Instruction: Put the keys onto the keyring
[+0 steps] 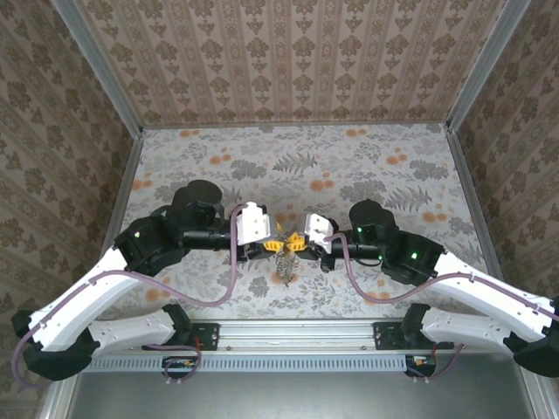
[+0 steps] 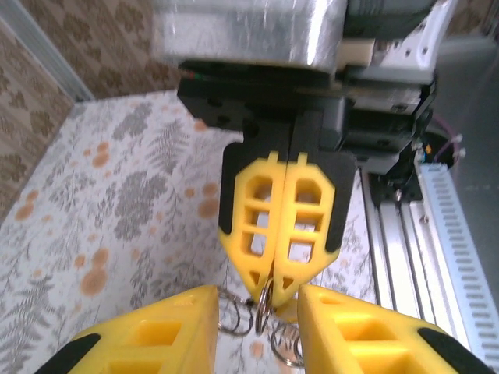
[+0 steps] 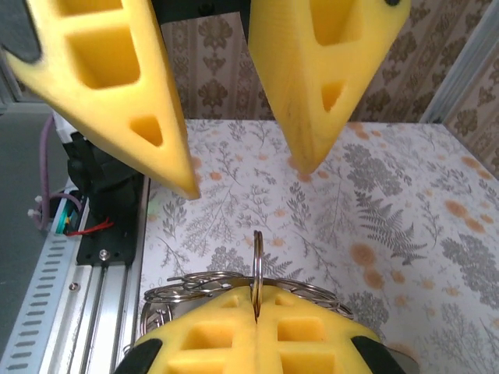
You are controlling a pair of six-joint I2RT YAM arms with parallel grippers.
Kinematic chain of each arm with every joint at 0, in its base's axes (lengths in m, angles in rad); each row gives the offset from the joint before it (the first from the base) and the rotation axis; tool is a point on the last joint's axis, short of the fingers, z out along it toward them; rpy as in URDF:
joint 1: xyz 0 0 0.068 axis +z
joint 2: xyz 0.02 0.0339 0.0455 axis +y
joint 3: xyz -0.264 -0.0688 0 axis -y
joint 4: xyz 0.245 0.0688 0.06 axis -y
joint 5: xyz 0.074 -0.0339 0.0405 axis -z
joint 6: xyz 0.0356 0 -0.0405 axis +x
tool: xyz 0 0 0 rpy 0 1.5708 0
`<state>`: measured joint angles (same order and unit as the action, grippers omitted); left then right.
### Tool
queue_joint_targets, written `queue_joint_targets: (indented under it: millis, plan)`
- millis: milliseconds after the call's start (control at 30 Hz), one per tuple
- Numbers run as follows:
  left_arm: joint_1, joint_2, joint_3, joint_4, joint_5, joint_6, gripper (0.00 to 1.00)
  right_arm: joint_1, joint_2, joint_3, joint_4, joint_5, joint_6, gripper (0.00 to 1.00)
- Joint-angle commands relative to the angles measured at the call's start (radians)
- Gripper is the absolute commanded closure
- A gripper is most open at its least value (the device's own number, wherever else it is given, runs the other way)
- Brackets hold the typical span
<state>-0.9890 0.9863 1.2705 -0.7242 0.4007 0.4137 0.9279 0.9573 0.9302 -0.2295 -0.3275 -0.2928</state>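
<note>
Near the middle of the table, the two tools meet tip to tip, raised off the surface. State of right gripper [image 2: 271,282]: clenched, pads flush together, pinching the keyring [image 3: 257,261] at the very tip. State of left gripper [image 3: 245,175]: released, its fingers [image 3: 117,101] spread with a clear gap and nothing between them. The keyring is held in the air, not lying on the table. One thin loop of it stands upright out of the right pads, edge-on in both wrist views, so its flat plane runs along the line joining the two tools. The rest of it fans sideways just beyond the pads, and part hangs below the meeting point in the top view. I cannot pick out the key (yellow pads crowd the spot, and nothing small and orange-headed separates from them). Judgement: the coming move turns on the left tool, since it is the free one. The loop lies straight ahead of its tips, just short of them and in line with the gap. Risk: a thin loop may twist when touched.
</note>
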Motion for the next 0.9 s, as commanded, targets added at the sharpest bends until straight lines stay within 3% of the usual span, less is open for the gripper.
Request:
queue_joint_targets:
  millis: [0, 533, 700, 767, 833, 867]
  plan:
    - [-0.007, 0.024, 0.032, -0.126, -0.038, 0.062, 0.67, -0.001, -0.008, 0.047, -0.005, 0.024, -0.014, 1.0]
    - [-0.016, 0.057, 0.006, -0.054, 0.02, 0.068, 0.66, 0.0, 0.008, 0.053, 0.002, -0.021, -0.009, 1.0]
    - [-0.015, 0.074, 0.001, -0.036, 0.019, 0.069, 0.7, 0.002, -0.003, 0.046, 0.003, -0.027, -0.011, 1.0]
    - [-0.015, 0.079, -0.002, -0.03, 0.023, 0.067, 0.77, 0.002, -0.012, 0.04, 0.009, -0.033, -0.011, 1.0]
    - [-0.015, 0.08, -0.004, -0.026, 0.033, 0.066, 1.0, 0.002, -0.017, 0.034, 0.013, -0.036, -0.013, 1.0]
    - [-0.015, 0.08, -0.006, -0.024, 0.035, 0.065, 1.0, 0.003, -0.018, 0.033, 0.014, -0.036, -0.013, 1.0]
